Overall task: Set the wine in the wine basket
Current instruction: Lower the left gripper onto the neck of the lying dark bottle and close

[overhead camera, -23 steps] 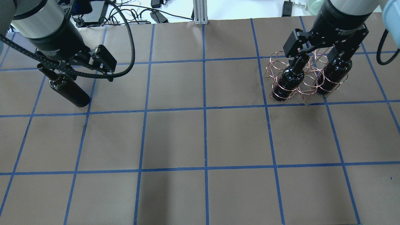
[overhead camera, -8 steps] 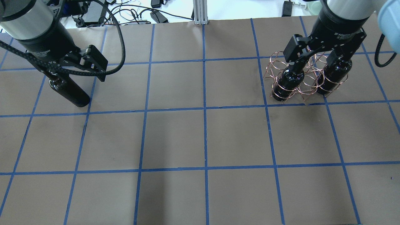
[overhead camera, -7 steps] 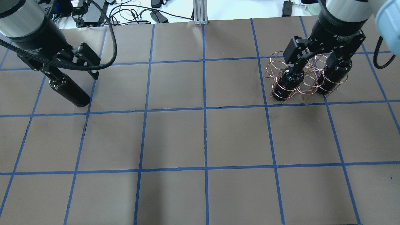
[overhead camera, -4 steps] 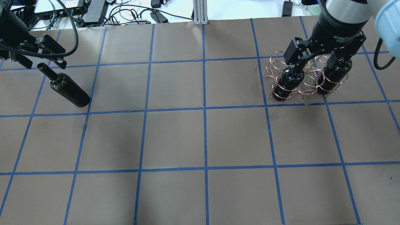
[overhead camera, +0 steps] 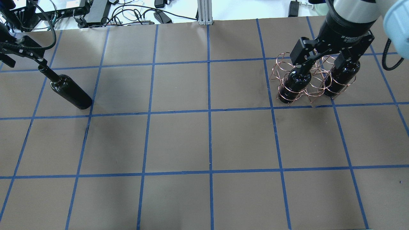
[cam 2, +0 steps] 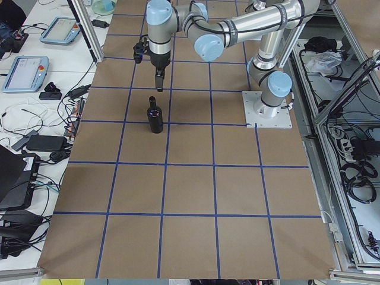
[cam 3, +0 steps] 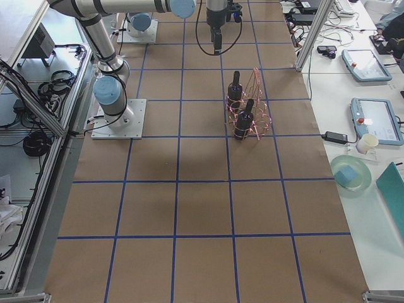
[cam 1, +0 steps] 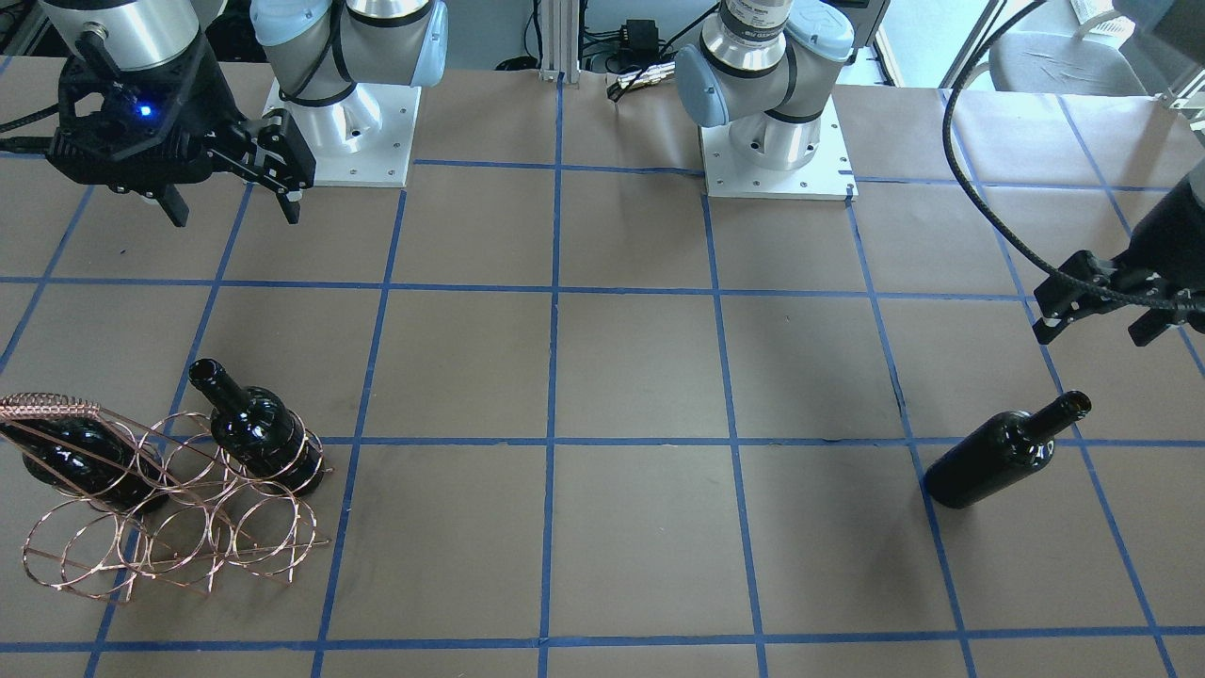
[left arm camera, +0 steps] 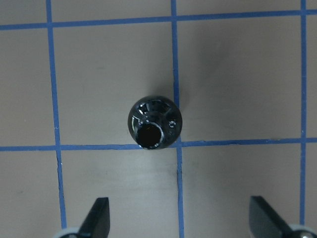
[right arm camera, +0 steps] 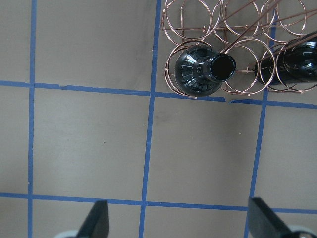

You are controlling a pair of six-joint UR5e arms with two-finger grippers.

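Observation:
A glossy near-black wine bottle (overhead camera: 68,94) stands upright and alone on the brown table at the left; it also shows in the front view (cam 1: 998,452). My left gripper (overhead camera: 22,59) is open and empty, raised beside the bottle's mouth. In the left wrist view the bottle (left arm camera: 153,128) lies ahead of the open fingertips (left arm camera: 99,218). The copper wire wine basket (overhead camera: 306,80) stands at the right and holds two bottles (overhead camera: 295,83) (overhead camera: 342,76). My right gripper (overhead camera: 322,59) is open and empty above the basket (right arm camera: 223,29).
Cables and power bricks (overhead camera: 127,12) and an aluminium post (overhead camera: 204,12) lie past the table's far edge. The two arm bases (cam 1: 339,132) (cam 1: 777,151) are bolted on the robot's side. Blue tape lines grid the brown surface.
My left gripper, earlier to one side of the lone bottle's neck, has moved to the left and down. The bottle stays put. My right gripper has come down slightly above the basket.

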